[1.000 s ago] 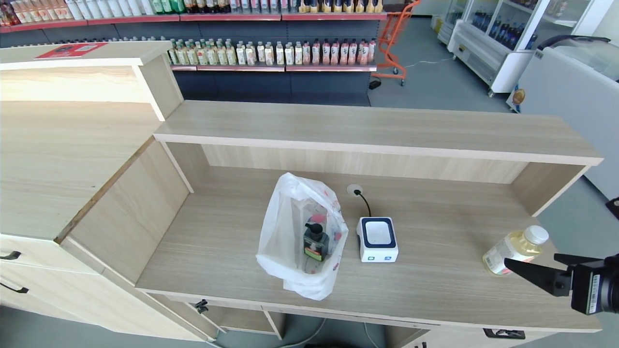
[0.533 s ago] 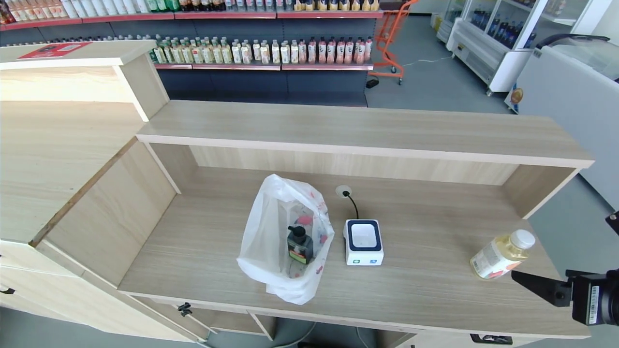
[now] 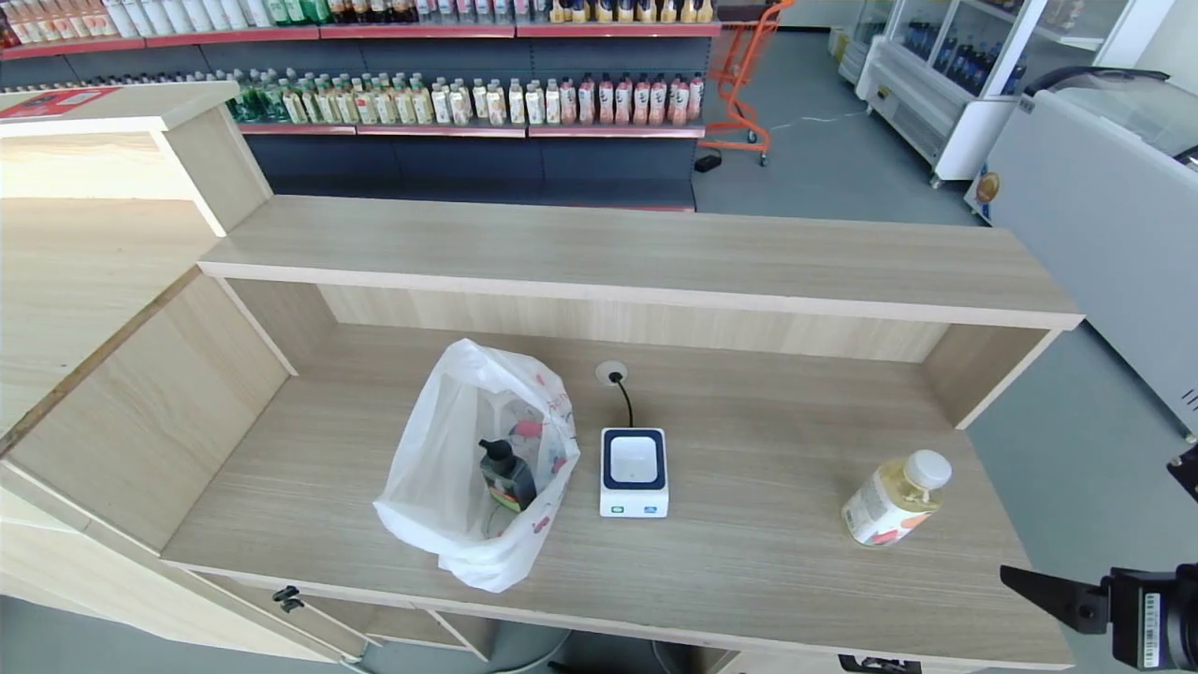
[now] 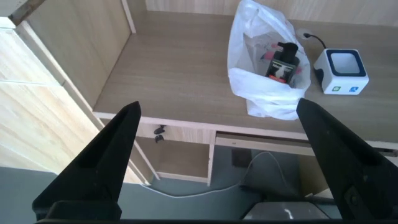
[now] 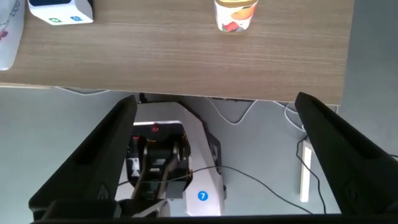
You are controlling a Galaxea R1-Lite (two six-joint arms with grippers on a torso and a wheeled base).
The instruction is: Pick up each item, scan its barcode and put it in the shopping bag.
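Note:
A white plastic shopping bag stands open on the wooden counter, with a black pump bottle inside it. Right of the bag sits the white barcode scanner on its cable. A yellow drink bottle with a white cap stands upright near the counter's right end. My right gripper is open, off the counter's front right corner and apart from that bottle. My left gripper is open and holds nothing; it hangs in front of the counter, below the bag and scanner.
A raised shelf runs along the back of the counter, with side walls at both ends. A taller wooden unit stands to the left. Store shelves of bottles and freezers lie beyond. Cables hang under the counter.
The camera has moved, so the whole scene has slid left in the picture. My right gripper now sits lower and farther from the yellow bottle than before.

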